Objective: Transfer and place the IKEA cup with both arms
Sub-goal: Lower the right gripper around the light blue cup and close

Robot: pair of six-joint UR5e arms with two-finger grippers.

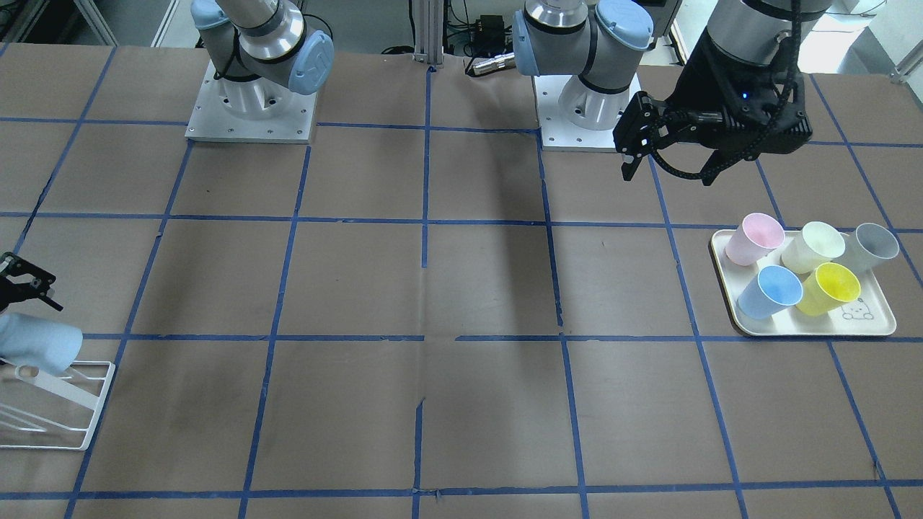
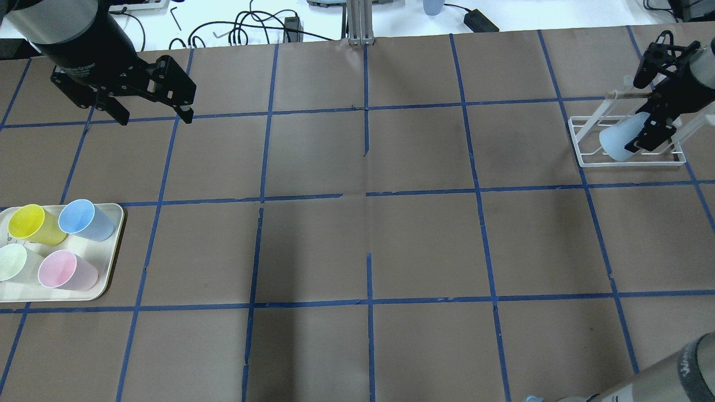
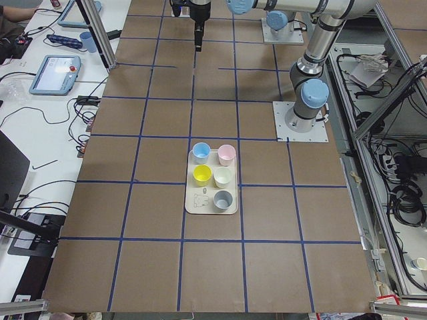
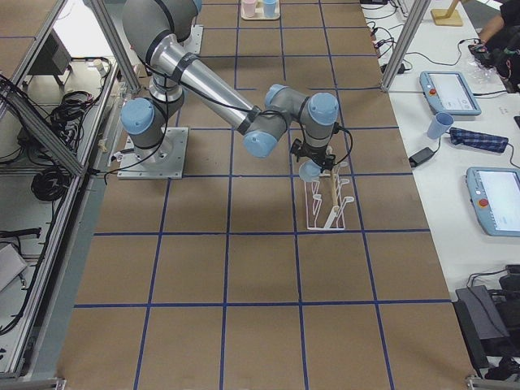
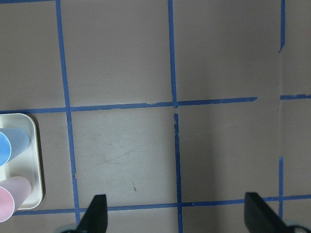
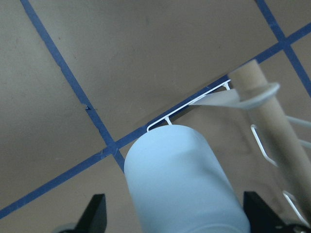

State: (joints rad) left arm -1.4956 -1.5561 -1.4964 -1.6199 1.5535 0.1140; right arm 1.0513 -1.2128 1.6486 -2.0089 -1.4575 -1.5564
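The IKEA cup (image 6: 184, 189) lies tilted over the white wire rack (image 2: 631, 163), with its closed base up toward the right wrist camera and its mouth angled down into the rack. That pose fits a cup set on a drying rack, though no prong under it can be seen. The right fingers (image 6: 97, 216) are spread wide on either side of the cup. There is a strip of desk visible between one finger and the cup wall, so I judge they flank the cup rather than pinch it and that the rack carries the weight.

A wooden rod (image 6: 265, 116) rises from the rack just beside the cup, with thin white wire loops below it. That side is tight. Backing straight off along the cup's axis looks like the safest way out, since a sideways swing could catch the rod or nudge the cup off.

The rack sits well in from the desk (image 2: 368, 251) end, leaving plenty of room beyond it. Toward the middle, the desk runs open from the rack to the far end. There the left fingers (image 5: 97, 216) hang spread and empty above the desk, near a tray (image 2: 111, 262) of other coloured cups.
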